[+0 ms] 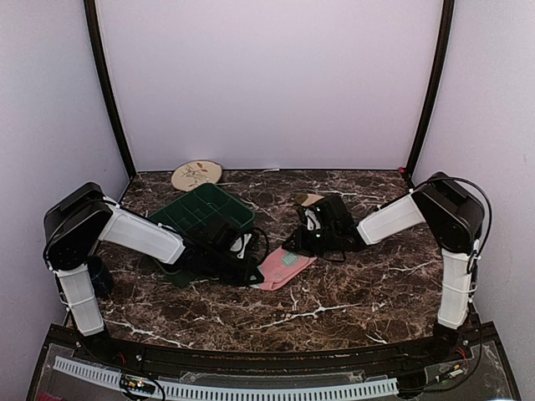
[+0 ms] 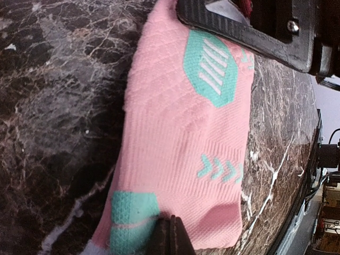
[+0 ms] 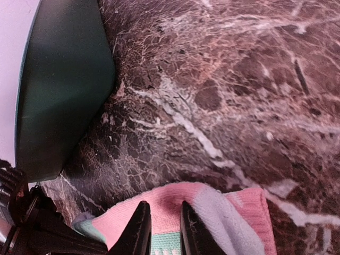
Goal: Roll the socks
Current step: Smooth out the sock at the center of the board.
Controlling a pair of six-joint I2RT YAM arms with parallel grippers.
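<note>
The left pincer [image 2: 170,235] is pressed together, its tip on the left end of the pink sock [image 2: 180,143], I'd guess to pin that end down. The right pincer [image 3: 163,212] stands narrowly apart over the far right end. Whether it nips the fabric I cannot tell. The pink sock lies flat mid-tabletop [image 3: 239,79], just right of the green compartment tray [image 1: 205,209]. Both arms reach low inward, forearms nearly level, wrists meeting over it.

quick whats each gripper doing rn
left gripper: shut, tips at the pink sock edge; grip unclear
right gripper: jaws slightly apart over the pink sock
</note>
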